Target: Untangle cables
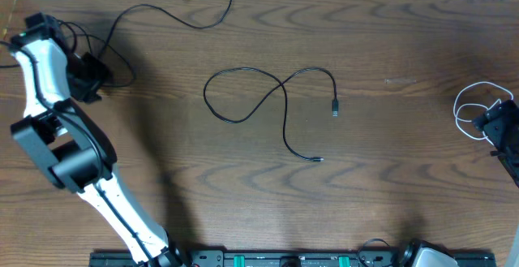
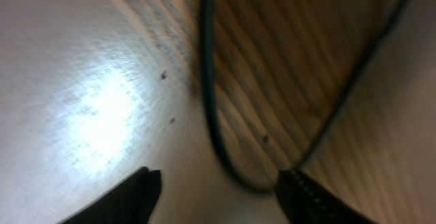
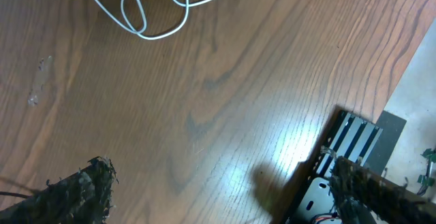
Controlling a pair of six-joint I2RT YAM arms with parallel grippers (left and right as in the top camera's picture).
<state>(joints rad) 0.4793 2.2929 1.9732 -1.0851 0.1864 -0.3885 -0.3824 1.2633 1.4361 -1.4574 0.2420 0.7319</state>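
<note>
One black cable (image 1: 243, 96) lies in loose loops at mid-table, its plug ends at the right. Another black cable (image 1: 162, 11) runs from the back edge to loops beside my left gripper (image 1: 91, 82) at the far left. In the left wrist view my left gripper (image 2: 221, 193) is open, low over the table. A bend of black cable (image 2: 208, 88) lies between the fingers and touches the right one. A white cable (image 1: 473, 105) lies coiled at the far right, next to my right gripper (image 1: 492, 126). My right gripper (image 3: 225, 190) is open and empty. The white cable (image 3: 146, 20) lies ahead of it.
A black rail (image 1: 284, 260) with green parts runs along the table's front edge. A black and metal bracket (image 3: 344, 152) shows at the table's edge in the right wrist view. The left arm's body (image 1: 65, 157) stretches over the table's left side.
</note>
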